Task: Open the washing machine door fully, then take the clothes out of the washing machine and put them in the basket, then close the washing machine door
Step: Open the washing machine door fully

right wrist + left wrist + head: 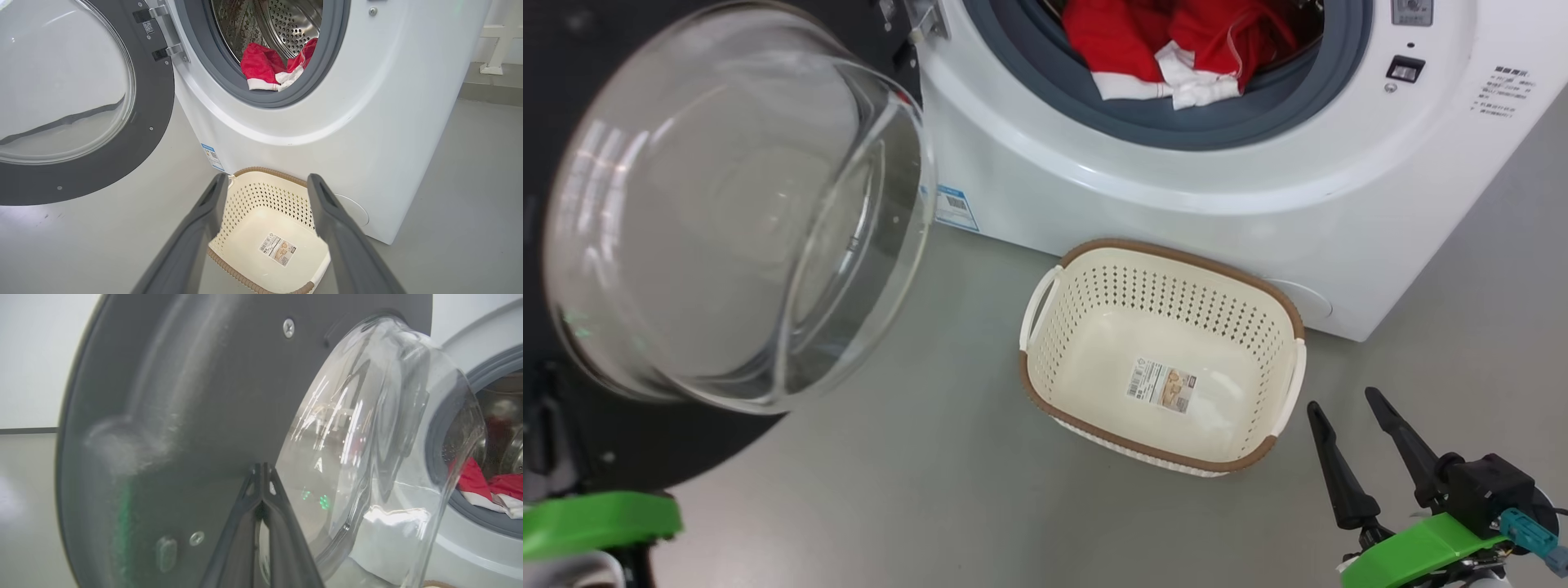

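The washer (pixel 1176 212) stands with its door (pixel 645 441) swung wide to the left, and the door's clear glass bowl (pixel 735 212) bulges toward the camera. Inside the steel drum (pixel 294 24) lie the clothes (pixel 1176 49), a red heap with white bands. They sit low at the front of the opening, and a white edge spills onto the grey gasket (pixel 1176 126).

The basket (pixel 1176 253) sits on the floor (pixel 890 490) just in front of the washer, below the opening, with its far rim close to the white front panel. It holds no clothes. A sticker (pixel 1162 387) lies flat on its bottom.

The left fingers (pixel 286 539) are clenched together, grasping nothing. Their tips are at the door's dark inner face, just beside the glass bowl; I cannot tell if they touch it. The right fingers (pixel 1338 465) are spread apart and released, hovering over the floor near the basket's right corner.
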